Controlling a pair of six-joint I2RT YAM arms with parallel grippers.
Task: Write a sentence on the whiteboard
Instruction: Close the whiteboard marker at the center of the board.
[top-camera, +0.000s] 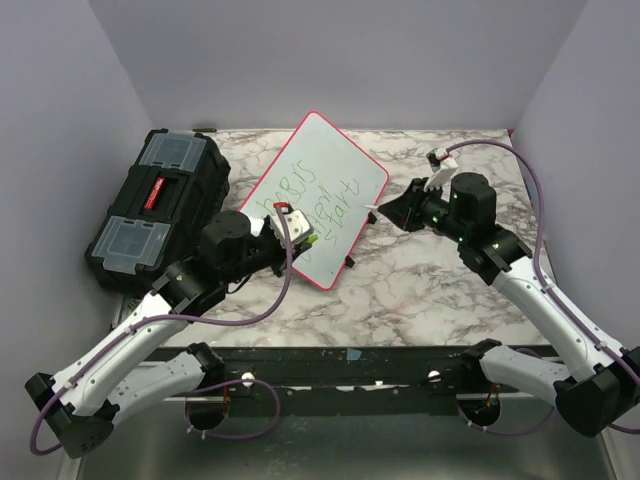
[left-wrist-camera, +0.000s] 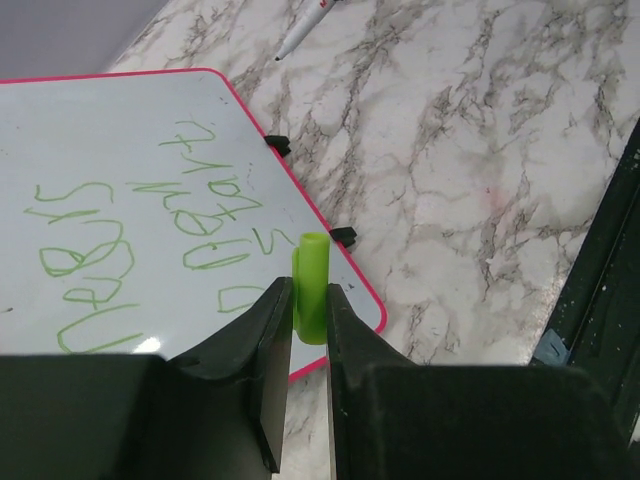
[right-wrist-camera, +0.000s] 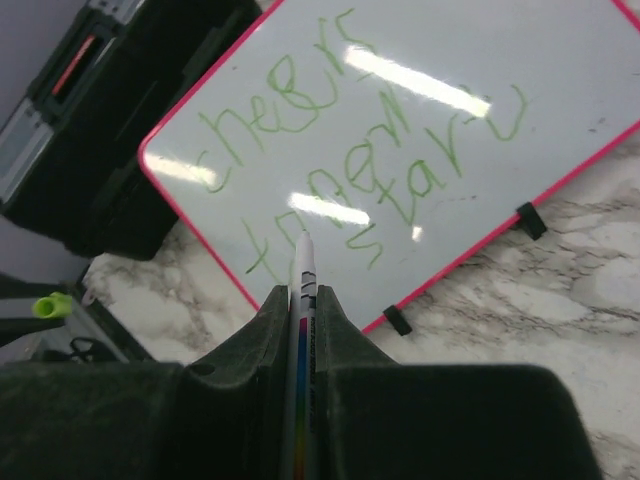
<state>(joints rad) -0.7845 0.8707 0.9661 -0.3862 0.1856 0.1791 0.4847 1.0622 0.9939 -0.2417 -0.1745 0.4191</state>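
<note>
Marble-veined bench (top-camera: 430, 280) carries the whiteboard (top-camera: 325, 160), which lies flat and turned diagonally between the centre and the far edge. The black toolbox (top-camera: 150, 210) sits along the left edge, just beside it. The left arm bends in from the near-left corner, with the left tool (top-camera: 305, 235) over the board's near-left rim. The right arm stretches up from the near-right corner, and the right tool (top-camera: 385, 212) points at the board's right rim. Bare marble lies open toward the right and near edges.

From the left wrist, the dark jaws are pinched on a lime-green cap (left-wrist-camera: 310, 285) above the rounded pink rim. The sentence (left-wrist-camera: 150, 240) runs across the glossy panel in thin green strokes.

From the right wrist, the jaws are clamped on a slim white marker (right-wrist-camera: 303, 270). Its tip is aimed at the board's lower line; whether it touches cannot be told.
</note>
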